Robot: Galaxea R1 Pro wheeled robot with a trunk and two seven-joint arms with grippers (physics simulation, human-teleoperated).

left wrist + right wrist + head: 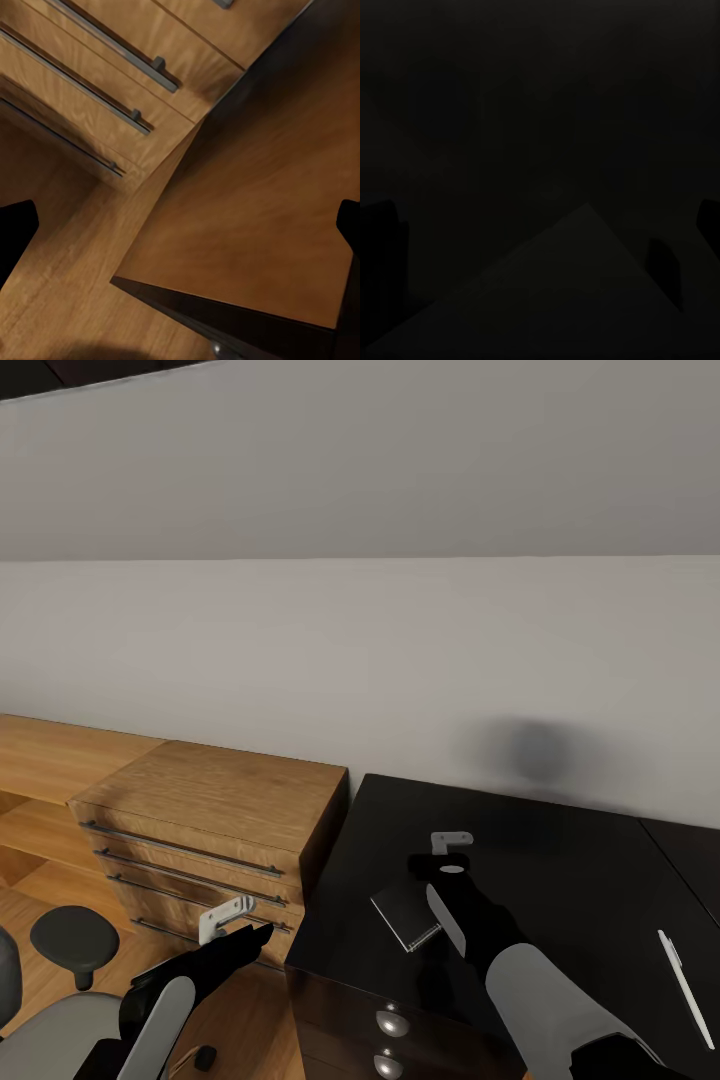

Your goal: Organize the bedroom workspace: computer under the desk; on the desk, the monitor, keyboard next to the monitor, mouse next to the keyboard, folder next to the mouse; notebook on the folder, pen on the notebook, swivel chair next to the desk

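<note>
The step in hand looks like the notebook (406, 918): the dark grey booklet lies flat on the black surface (560, 860) near its left end, with the right claw (452, 848) just above and behind it. From the head view the claw's pale fingers seem to stand clear of the notebook rather than pinch it, though I cannot tell how far apart they are; the right wrist view is almost wholly dark, showing only a faint grey corner that is probably the notebook (562, 292).

The pen (685, 985) lies well apart, toward the right edge of the surface. The chair (60, 1000) is cut off at the lower left. The left claw (240, 920) hangs open and empty in front of the wooden chest (215, 815), between chest and surface; its wrist view looks down on the floor (247, 225) and the chest's bar-handled drawers.

Next, the notebook must go onto the folder, so the claw needs a grip on one thin edge, which is awkward for something lying so flat.

The surface's right part is cropped.
</note>
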